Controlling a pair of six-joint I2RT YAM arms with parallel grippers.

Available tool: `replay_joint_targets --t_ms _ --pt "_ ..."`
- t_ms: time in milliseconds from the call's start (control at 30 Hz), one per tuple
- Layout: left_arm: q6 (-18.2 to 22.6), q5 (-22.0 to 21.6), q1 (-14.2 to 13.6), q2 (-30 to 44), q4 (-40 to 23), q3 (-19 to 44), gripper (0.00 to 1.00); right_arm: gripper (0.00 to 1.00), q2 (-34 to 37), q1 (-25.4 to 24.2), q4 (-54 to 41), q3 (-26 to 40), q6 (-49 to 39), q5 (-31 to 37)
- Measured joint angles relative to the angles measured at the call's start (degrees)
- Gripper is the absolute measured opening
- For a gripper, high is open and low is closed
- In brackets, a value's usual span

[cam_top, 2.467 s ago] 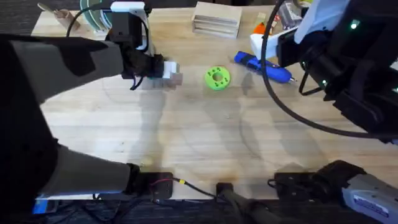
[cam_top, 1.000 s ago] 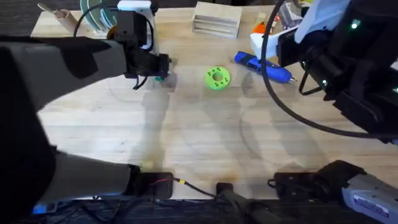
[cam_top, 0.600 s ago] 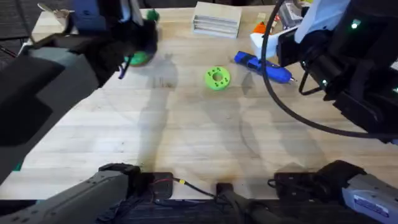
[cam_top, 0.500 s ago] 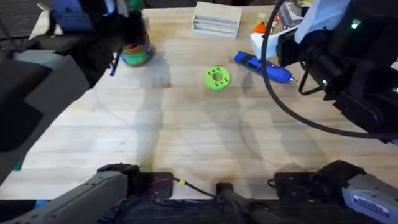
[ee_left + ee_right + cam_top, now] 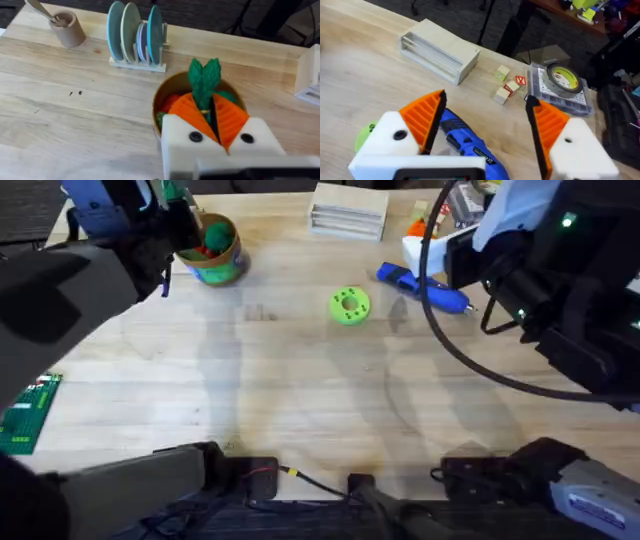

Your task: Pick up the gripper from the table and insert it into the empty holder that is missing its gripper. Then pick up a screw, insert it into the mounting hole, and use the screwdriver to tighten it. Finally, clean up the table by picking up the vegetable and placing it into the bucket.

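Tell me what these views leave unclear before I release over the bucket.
- The vegetable: its lower part is hidden between the left gripper pads in the left wrist view.
- The bucket: its left side is covered by the left arm in the overhead view.
- The screwdriver: cut off by the right wrist view's edge, under the open right gripper.

Bucket [image 5: 214, 248] at table's [image 5: 300, 400] far left, beside left arm [image 5: 90, 250]; lime disc [image 5: 349, 305] mid-table; screwdriver [image 5: 424, 288] lying right of it, near right arm [image 5: 560, 270]
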Motion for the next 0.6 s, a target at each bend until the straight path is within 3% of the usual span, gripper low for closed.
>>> replay_joint_targets --t_ms 167,200,267,400,467,600 --pt "-2.11 0.0 0.02 3.55 1.56 0.0 0.019 0.993 0.0 0.0 -0.27 0.0 0.0 0.0" --pt "-2.25 -0.02 0.02 4.04 1.68 0.0 0.07 0.993 0.0 0.0 -0.59 0.0 0.0 0.0" --pt "-2.88 0.08 0.02 4.47 1.84 0.0 0.314 0.993 0.0 0.0 -1.57 0.0 0.01 0.0" --pt "-3.34 0.13 0.02 4.48 2.29 0.0 0.912 0.993 -0.01 0.0 -3.4 0.0 0.02 0.0" --pt "-3.47 0.15 0.02 4.47 2.27 0.0 0.988 0.993 0.0 0.0 -3.74 0.0 0.02 0.0" --pt "-3.45 0.15 -0.03 4.09 2.17 0.0 0.994 0.993 0.0 0.0 -3.69 0.0 0.02 0.0"
